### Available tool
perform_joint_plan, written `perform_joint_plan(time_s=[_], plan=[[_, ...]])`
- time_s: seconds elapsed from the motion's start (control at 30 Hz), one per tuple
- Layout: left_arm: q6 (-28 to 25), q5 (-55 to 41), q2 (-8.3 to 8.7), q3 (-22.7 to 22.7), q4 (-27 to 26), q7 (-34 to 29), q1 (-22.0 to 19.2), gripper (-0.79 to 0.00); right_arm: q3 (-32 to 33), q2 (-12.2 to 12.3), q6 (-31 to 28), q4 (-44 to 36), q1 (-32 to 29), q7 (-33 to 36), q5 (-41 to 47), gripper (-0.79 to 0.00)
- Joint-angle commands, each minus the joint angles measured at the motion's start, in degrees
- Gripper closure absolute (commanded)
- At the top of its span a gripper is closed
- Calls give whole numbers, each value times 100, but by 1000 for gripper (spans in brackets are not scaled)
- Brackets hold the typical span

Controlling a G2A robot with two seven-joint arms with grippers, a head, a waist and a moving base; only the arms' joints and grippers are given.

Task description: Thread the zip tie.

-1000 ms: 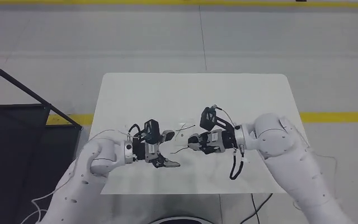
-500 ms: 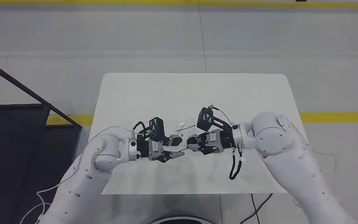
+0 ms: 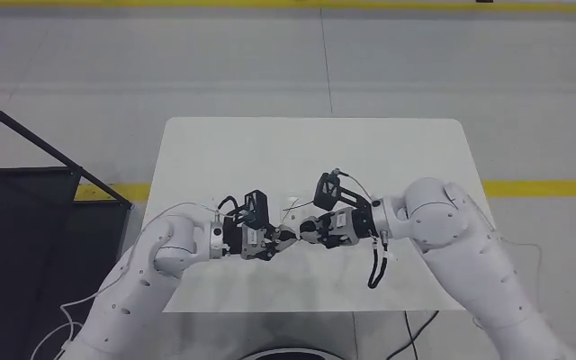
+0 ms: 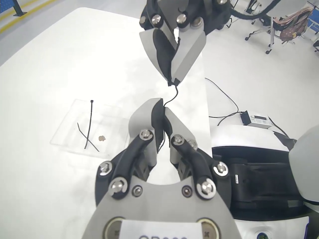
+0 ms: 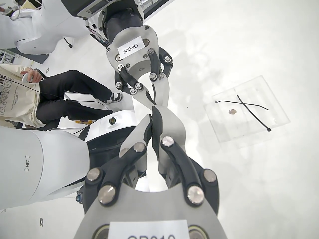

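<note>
A thin black zip tie [image 4: 174, 95] hangs in the air just above the table, stretched as a short curved strand between two metal grippers that meet tip to tip. In the top view this sits in the lower middle of the frame.

The right gripper [image 4: 173, 80] has its jaws pinched together on one end of the tie, where a small dark lump, probably the head, pokes out. The left gripper [image 4: 163, 108] has its jaws closed on the strap, which runs down between its black pads.

A second ago the left gripper was spread wide and stood apart from the right one. It has since swung in and closed, so both arms now hold the same tie. This suggests the tie is being handed over from the right gripper to the left, and the right one has not yet let go.

Nearby on the white table [image 3: 396, 162] a clear tray [image 4: 67, 130] holds two spare ties [image 4: 89, 120], lying crossed.
</note>
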Motion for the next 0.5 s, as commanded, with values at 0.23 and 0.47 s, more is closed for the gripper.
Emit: perform_joint_plan(time_s=[0.23, 0.47], plan=[[266, -86, 16, -70, 27, 397, 51, 0, 137, 45, -2, 29, -86, -299, 103, -785], [247, -702, -4, -234, 302, 1305, 151, 0, 562, 149, -494, 60, -604, -1021, 69, -785]])
